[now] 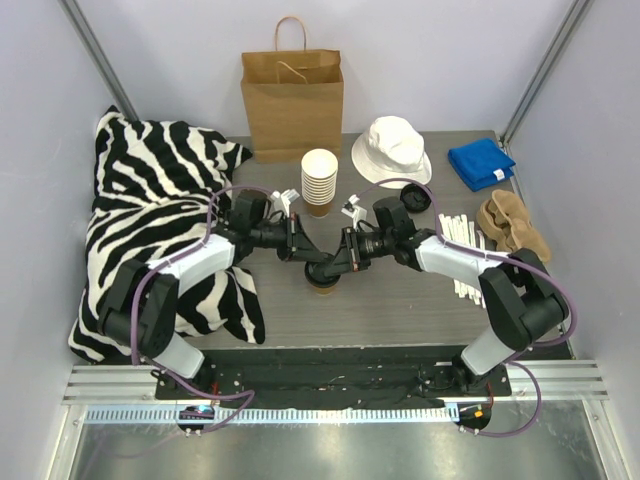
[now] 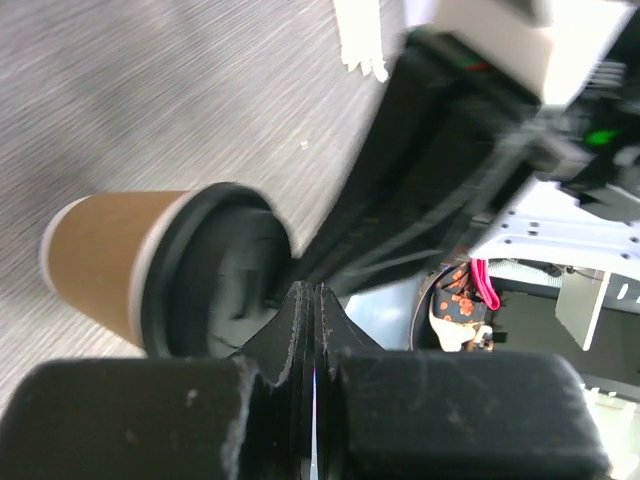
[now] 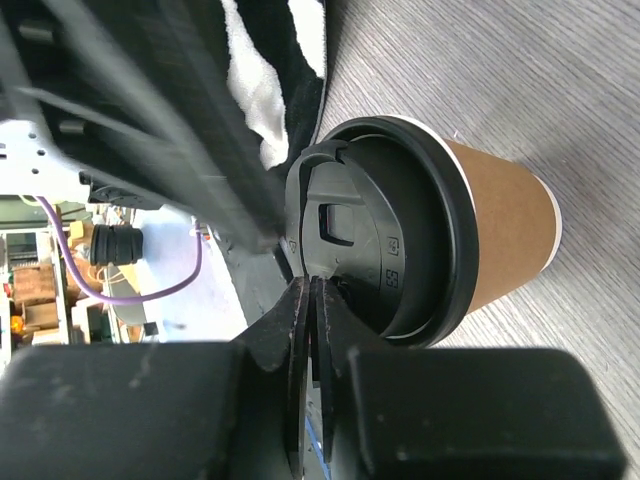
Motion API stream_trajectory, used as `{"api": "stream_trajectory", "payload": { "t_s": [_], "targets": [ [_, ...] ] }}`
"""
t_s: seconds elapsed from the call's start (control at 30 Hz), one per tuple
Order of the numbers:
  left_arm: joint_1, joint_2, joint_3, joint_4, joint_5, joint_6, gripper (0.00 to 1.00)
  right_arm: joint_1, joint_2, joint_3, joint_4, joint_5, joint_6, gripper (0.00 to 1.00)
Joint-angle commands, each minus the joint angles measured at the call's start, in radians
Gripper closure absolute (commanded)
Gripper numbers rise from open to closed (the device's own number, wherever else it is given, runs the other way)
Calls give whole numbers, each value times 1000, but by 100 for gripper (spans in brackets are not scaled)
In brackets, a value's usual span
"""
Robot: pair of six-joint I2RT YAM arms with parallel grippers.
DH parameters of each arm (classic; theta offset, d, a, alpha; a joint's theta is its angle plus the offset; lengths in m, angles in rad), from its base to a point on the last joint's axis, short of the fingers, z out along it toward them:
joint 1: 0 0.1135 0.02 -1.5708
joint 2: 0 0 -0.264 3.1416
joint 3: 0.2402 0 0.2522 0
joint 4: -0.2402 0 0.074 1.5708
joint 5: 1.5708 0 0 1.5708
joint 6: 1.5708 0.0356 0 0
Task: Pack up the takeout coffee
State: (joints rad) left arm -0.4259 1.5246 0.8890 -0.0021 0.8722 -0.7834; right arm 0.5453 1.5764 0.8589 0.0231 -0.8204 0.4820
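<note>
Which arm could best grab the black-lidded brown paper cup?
Probably the right: the right gripper, shut, sits over the black lid of the small brown paper cup; the left gripper, also shut, is beside its rim.

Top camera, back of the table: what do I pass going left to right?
zebra-print blanket → brown paper bag → white bucket hat → blue cloth. The cup stack overlaps the bag's span, so it is left out.

Bright, even light, soft shadows; left wrist view motion-blurred around the takeout coffee [image 2: 112, 262], right wrist view sharp.
</note>
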Motion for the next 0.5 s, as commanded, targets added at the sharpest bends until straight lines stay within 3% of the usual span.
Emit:
{"api": "stream_trajectory", "payload": {
  "t_s": [0.0,0.47],
  "targets": [
    [-1,51,-25,59,-2,-11,100,-5,66,-26,-75,107,-46,91],
    [26,200,-65,36,-62,3,100,-50,154,-61,-94,138,-143,98]
  ]
}}
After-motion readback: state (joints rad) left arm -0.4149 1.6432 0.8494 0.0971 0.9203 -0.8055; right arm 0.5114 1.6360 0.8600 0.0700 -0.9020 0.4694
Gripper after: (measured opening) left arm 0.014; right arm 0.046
